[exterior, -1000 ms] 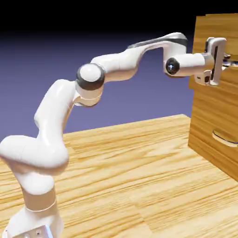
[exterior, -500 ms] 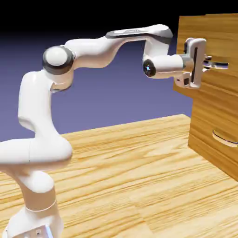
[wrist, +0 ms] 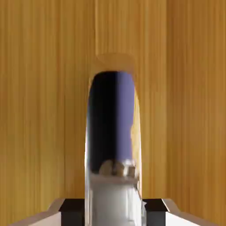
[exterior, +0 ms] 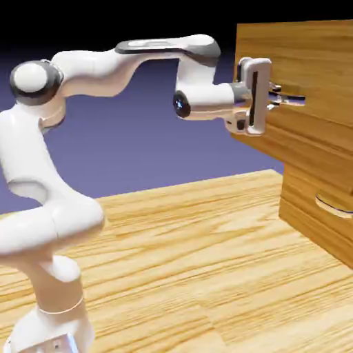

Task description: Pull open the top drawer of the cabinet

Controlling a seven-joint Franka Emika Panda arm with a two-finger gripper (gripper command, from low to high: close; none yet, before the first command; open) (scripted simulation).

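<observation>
The light-brown wood-grain top drawer (exterior: 303,76) juts left out of the tall cabinet (exterior: 324,200). Its stiff, slippery straight silver bar handle (wrist: 114,145), the place to grip, sits between the pincer (exterior: 289,96) fingers; whether they clamp it I cannot tell

Shiny silver bar handle (wrist: 114,145) upright against the top drawer's (wrist: 44,110) wood-grain front, between two grey fingertips (wrist: 70,212).

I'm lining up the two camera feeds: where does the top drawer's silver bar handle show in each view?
Exterior view: the handle sits upper right, on the pulled-out top drawer, at the gripper.
Hand view: it fills the centre as a tall mirrored bar.
Shared landmark: the drawer's wood-grain front around the handle.
</observation>
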